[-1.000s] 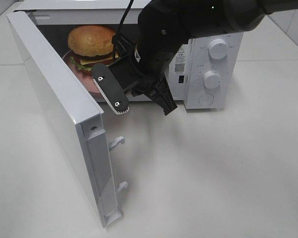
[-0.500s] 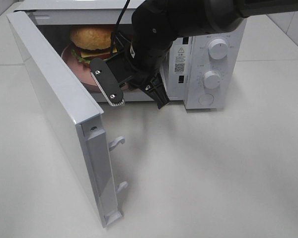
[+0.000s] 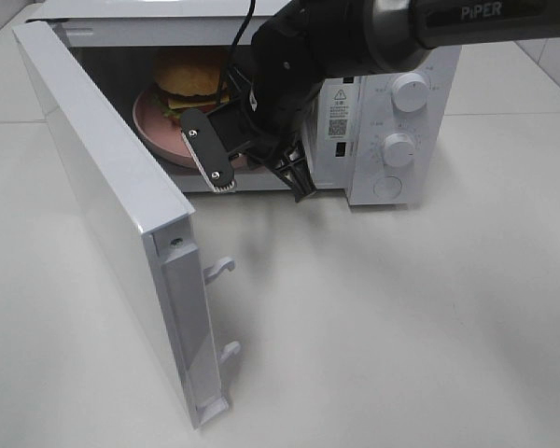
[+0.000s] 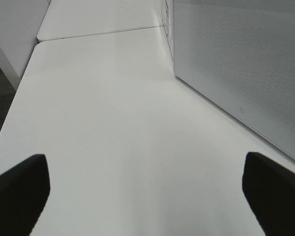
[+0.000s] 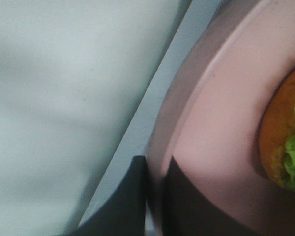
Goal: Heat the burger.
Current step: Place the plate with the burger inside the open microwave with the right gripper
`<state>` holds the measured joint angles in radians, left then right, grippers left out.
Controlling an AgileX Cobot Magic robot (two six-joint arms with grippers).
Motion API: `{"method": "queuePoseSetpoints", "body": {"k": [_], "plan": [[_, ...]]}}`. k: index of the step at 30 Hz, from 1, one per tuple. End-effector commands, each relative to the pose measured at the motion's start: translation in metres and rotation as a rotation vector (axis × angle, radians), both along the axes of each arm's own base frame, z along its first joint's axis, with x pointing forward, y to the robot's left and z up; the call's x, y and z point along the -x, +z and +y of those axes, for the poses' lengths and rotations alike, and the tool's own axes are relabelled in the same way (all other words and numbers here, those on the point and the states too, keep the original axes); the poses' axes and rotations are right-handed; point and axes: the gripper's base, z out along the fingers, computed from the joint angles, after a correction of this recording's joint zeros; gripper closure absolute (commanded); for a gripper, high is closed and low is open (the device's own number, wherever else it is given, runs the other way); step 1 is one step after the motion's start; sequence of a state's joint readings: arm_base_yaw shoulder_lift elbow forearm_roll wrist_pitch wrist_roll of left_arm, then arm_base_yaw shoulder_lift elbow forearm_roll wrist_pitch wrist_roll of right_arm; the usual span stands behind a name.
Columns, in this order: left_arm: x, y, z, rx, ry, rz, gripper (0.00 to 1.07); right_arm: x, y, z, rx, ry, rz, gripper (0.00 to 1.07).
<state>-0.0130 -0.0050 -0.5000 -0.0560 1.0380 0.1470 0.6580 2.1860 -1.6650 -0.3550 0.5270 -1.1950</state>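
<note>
Right pincer (image 5: 155, 196) pinched nearly shut on plate (image 5: 221, 113) rim; plate & burger (image 3: 194, 73) now sit deeper inside microwave (image 3: 429, 131) vs a sec ago; burger at 11 o'clock of my pincer; door (image 3: 103, 187) open; loading prob. near done; release & shutting remain.

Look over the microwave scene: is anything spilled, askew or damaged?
Nothing stands out. The burger sits upright on the pink plate inside the microwave, nothing spilled; the door stands wide open and the right pincer is shut on the plate's rim.
</note>
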Motion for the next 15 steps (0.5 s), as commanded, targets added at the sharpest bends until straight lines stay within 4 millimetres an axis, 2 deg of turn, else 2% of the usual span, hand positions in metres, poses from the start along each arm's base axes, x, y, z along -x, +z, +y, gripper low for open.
{"method": "queuePoseSetpoints", "body": {"k": [1,15], "plan": [[0.002,0.000,0.000,0.005,-0.005,-0.017,0.06,-0.011,0.011,0.006,-0.031,-0.016,-0.032,1.07],[0.002,0.000,0.000,0.005,-0.005,-0.017,0.06,-0.031,0.009,0.019,-0.045,-0.048,-0.040,1.07]]}}
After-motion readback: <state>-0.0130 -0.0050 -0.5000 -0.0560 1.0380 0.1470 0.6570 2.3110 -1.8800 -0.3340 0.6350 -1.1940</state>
